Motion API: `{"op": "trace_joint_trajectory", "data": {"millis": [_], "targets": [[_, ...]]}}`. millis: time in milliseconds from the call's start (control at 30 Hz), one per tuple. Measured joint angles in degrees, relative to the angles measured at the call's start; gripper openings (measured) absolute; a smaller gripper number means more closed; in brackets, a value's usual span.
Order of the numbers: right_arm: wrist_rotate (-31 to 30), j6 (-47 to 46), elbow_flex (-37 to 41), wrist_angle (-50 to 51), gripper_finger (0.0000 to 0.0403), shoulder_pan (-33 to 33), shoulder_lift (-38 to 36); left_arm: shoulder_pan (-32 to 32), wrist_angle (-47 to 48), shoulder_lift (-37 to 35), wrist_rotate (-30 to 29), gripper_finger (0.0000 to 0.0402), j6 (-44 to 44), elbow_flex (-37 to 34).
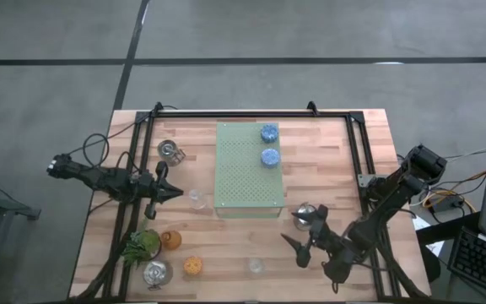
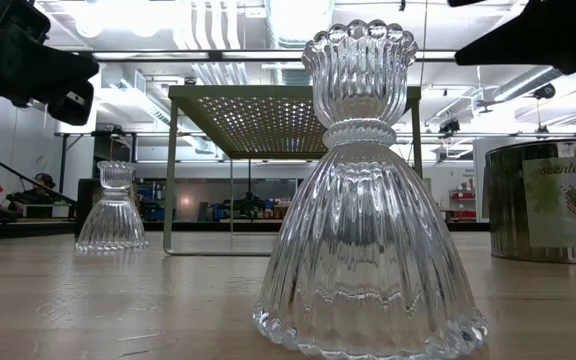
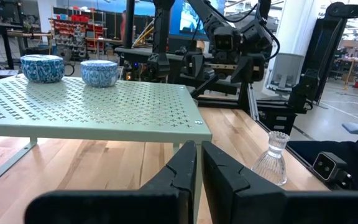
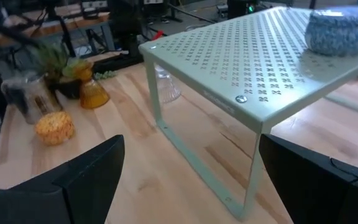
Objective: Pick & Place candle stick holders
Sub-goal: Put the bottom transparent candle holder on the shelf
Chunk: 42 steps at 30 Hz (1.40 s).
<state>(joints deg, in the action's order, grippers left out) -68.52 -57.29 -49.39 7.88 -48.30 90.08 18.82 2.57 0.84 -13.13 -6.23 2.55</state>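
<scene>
Two blue holders (image 1: 269,144) sit on your green board (image 1: 246,181) at upper centre, while the rest stay on the table (image 1: 344,160): silver, orange and amber ones lower left. Your left gripper (image 1: 174,192) hovers closed left of the board by a clear holder (image 1: 197,198); your right gripper (image 1: 298,230), fingers wide apart and empty, hangs lower right by a silver holder (image 1: 305,211).

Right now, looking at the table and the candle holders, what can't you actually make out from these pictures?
- Low view: the clear glass holder up close fills the middle and hides part of the green perforated shelf and whatever stands behind it.
- Low view: the silver tin is cut off by the right edge, and its label is only partly readable.
- Right wrist view: the blue holder is cut off by the right edge.
- High view: the second clear glass holder is too small for detail.
</scene>
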Motion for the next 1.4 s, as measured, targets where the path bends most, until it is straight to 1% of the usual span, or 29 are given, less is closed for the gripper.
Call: {"op": "trace_joint_trajectory", "data": {"millis": [67,133,267,400,533,733,1000,1200,1333,1400], "targets": [[0.4,-1.7,0.0,-0.3,0.0364,0.1,0.0,0.0,0.0,0.0,0.0,0.0028,0.0,0.0],[1.0,-1.0,0.0,-0.5,0.0364,0.1,0.0,0.0,0.0,0.0,0.0,0.0028,0.0,0.0],[3.3,4.3,0.0,-2.9,0.0364,0.1,0.0,0.0,0.0,0.0,0.0,0.0028,0.0,0.0],[7.2,13.4,0.0,-7.8,0.0363,0.1,0.1,0.0,0.0,0.0,0.0,0.0028,0.0,0.0],[10.3,17.2,0.0,-10.4,0.0363,0.1,1.8,0.0,0.0,0.0,0.0,0.0028,0.0,0.0],[14.3,19.1,0.0,-14.3,0.0363,0.4,6.0,0.0,0.0,0.0,0.0,0.0028,0.0,0.0],[15.2,21.8,0.0,-17.6,0.0363,2.8,8.3,0.0,0.0,0.0,0.0,0.0028,0.0,0.0],[19.9,21.7,0.0,-19.5,0.0363,3.2,7.8,0.0,0.0,0.0,0.0,0.0028,0.0,0.0],[25.2,21.0,0.0,-22.7,0.0363,3.2,7.8,0.0,0.0,0.0,0.0,0.0028,0.0,0.0],[26.9,20.5,0.0,-24.2,0.0363,3.3,7.8,0.0,0.0,0.1,0.0,0.0028,0.0,0.0]]}}
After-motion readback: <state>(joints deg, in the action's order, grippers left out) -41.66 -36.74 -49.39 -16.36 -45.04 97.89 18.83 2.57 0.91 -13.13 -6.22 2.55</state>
